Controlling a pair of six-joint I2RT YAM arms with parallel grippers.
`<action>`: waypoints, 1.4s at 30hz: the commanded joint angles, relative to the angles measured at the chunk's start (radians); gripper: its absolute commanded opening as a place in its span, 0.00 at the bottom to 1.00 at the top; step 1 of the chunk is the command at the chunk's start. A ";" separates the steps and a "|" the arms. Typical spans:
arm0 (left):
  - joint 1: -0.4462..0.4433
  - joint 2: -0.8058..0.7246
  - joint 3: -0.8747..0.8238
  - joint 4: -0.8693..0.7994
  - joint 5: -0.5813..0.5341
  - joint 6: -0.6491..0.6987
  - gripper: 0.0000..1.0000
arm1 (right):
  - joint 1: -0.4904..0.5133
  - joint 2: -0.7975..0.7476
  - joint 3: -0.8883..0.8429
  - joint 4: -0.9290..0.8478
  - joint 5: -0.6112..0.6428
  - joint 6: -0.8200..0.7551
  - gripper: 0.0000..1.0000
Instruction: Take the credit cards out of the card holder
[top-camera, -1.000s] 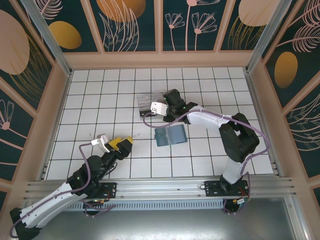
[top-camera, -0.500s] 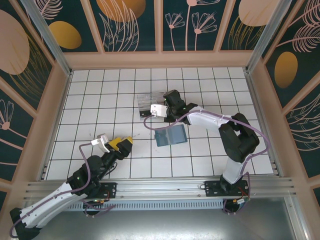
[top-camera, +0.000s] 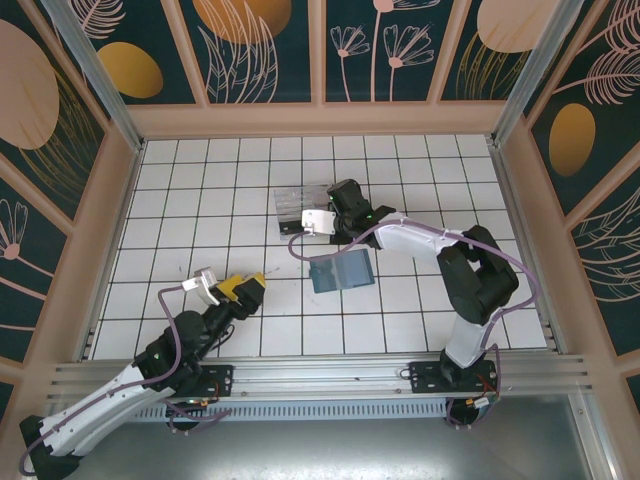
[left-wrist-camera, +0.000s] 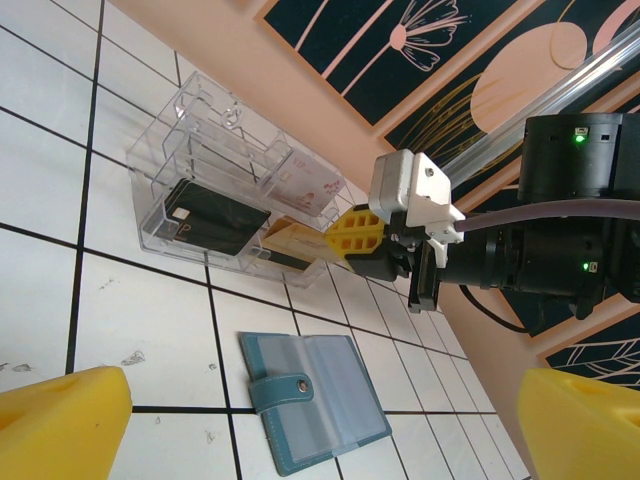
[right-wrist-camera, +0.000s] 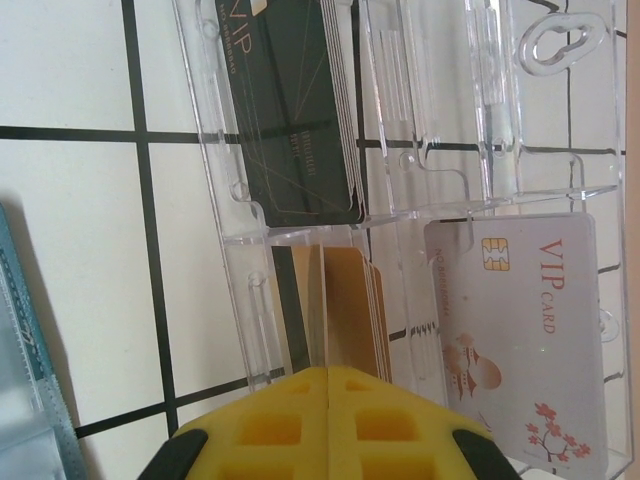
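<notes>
The card holder (top-camera: 340, 272) lies open on the tiled floor, teal with a snap strap and greyish-blue clear sleeves (left-wrist-camera: 310, 400); its edge shows at the left of the right wrist view (right-wrist-camera: 22, 370). My right gripper (top-camera: 335, 217) (right-wrist-camera: 328, 375) is shut on a gold credit card (right-wrist-camera: 338, 290), held edge-on over the gold-card slot of the clear plastic box (top-camera: 300, 205). My left gripper (top-camera: 250, 290) (left-wrist-camera: 320, 435) stands wide open near the front left, its yellow fingers (left-wrist-camera: 60, 420) apart, nothing between them, pointing at the card holder.
The clear box (left-wrist-camera: 190, 150) holds a black VIP card (right-wrist-camera: 290, 110), a stack of gold cards (left-wrist-camera: 295, 240) and a white VIP card (right-wrist-camera: 525, 330). Peach walls enclose the floor, with the metal rail (top-camera: 320, 375) at the near edge.
The right gripper has shifted only slightly over the clear box, still shut on the gold card. The left arm has not moved.
</notes>
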 joint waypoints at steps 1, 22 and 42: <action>0.007 -0.009 -0.047 -0.055 -0.014 0.017 0.99 | -0.009 0.030 -0.022 0.041 -0.012 -0.011 0.01; 0.007 -0.010 -0.050 -0.056 -0.019 0.018 0.99 | -0.006 0.018 -0.025 0.044 0.010 -0.016 0.04; 0.006 0.018 -0.021 -0.081 -0.067 0.003 0.91 | -0.003 -0.105 -0.033 0.025 -0.050 0.270 0.00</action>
